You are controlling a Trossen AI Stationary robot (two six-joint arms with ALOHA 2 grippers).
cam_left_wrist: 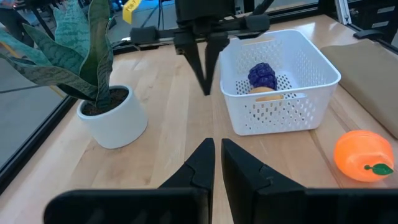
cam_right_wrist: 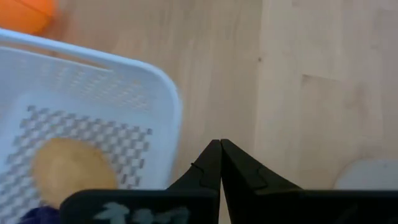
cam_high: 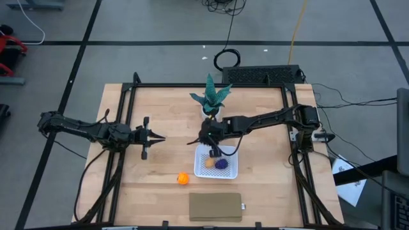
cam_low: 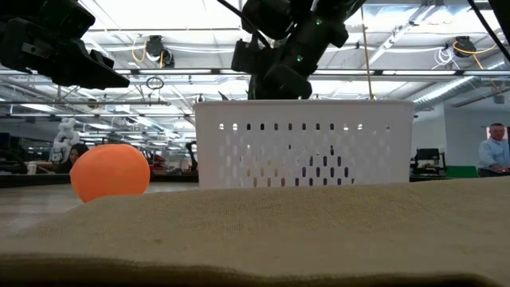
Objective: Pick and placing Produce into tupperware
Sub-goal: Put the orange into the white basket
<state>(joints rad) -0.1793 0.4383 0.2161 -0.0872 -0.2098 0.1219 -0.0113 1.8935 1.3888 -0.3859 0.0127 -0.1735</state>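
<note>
The white perforated tupperware sits on the table and holds the tan-yellow oval and the dark purple lump. The bright orange ball rests on the table by the container's near left corner. My right gripper is shut, pointing down over bare wood just beside the container's far left corner, and touches nothing. In the left wrist view it hangs above the table next to the container. My left gripper is shut and hovers left of the container, holding nothing.
A green potted plant in a white pot stands just beyond the container, close to my right arm. A flat tan-brown pad lies near the table's near edge. Bare wood lies between my left gripper and the orange ball.
</note>
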